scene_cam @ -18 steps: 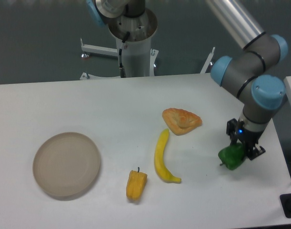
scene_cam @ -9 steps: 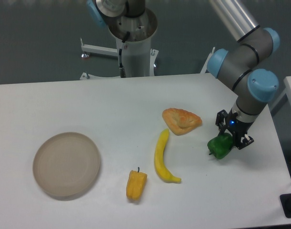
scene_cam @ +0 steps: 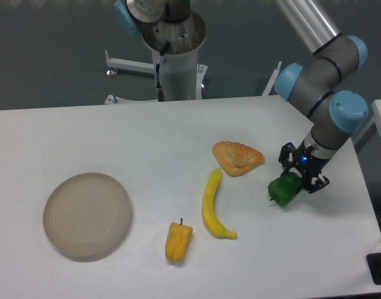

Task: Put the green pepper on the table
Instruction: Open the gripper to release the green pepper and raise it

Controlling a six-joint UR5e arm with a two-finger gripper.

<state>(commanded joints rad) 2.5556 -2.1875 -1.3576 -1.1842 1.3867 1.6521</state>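
Observation:
The green pepper (scene_cam: 283,189) is a small glossy bright-green pepper at the right of the white table (scene_cam: 146,137). My gripper (scene_cam: 295,180) is shut on the green pepper from above and behind, with black fingers (scene_cam: 317,182) on either side. The pepper is low, at or just above the tabletop; I cannot tell whether it touches. It is right of the pastry and the banana.
A croissant-like pastry (scene_cam: 237,156) lies left of the gripper. A yellow banana (scene_cam: 211,204) and a yellow-orange pepper (scene_cam: 178,241) lie in the middle front. A round beige plate (scene_cam: 86,214) sits at the front left. The robot's base (scene_cam: 174,50) stands at the back.
My gripper has carried the green pepper leftward and a little back, from near the right front edge towards the pastry. The move slowed in the last half second.

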